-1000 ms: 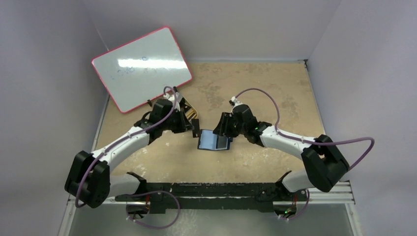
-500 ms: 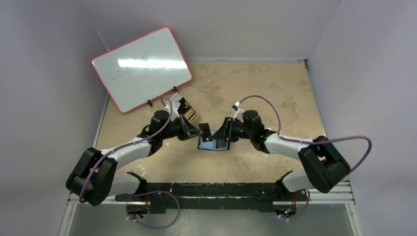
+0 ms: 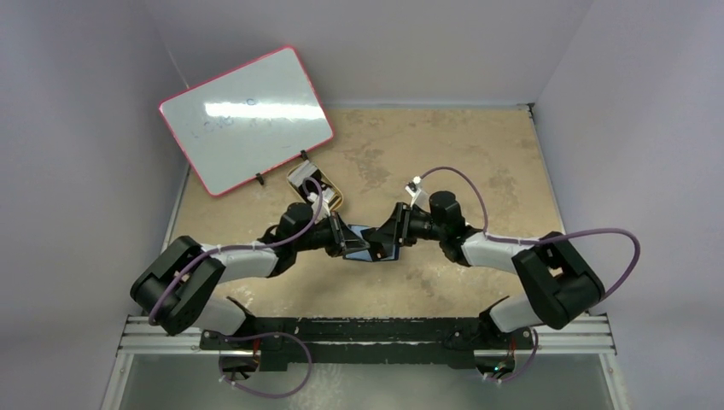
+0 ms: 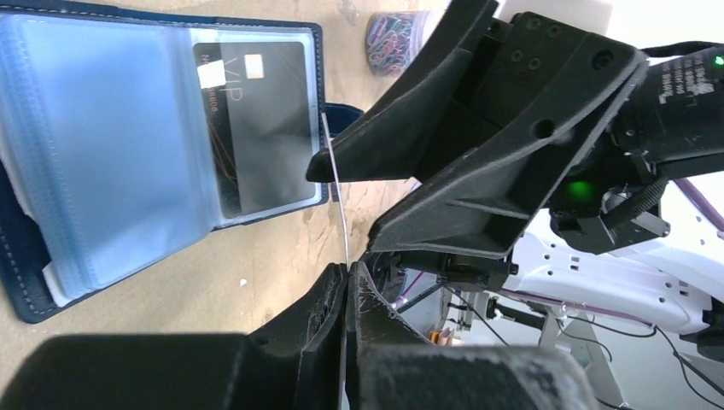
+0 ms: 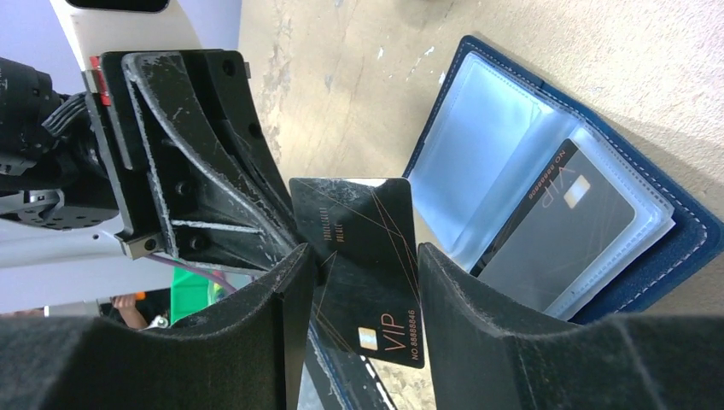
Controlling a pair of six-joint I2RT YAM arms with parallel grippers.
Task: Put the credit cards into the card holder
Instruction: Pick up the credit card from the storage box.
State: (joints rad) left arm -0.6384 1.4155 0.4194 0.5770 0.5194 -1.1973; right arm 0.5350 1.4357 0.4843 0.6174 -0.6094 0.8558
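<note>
The loose card is light, thin, stiff and glossy, so I judge it slippery. It is best pinched flat on both faces near one short end, leaving the other end free to enter a pocket. It is held up just beside the open wallet, clamped in my left gripper. My right gripper stands spread either side of it, not gripping. A second card sits in a wallet pocket.

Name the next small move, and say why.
Probably close the right hand on the card. Its open fingers straddle the card, which the left hand pinches by one edge, close by the open holder. That looks like a handover ready to complete.
</note>
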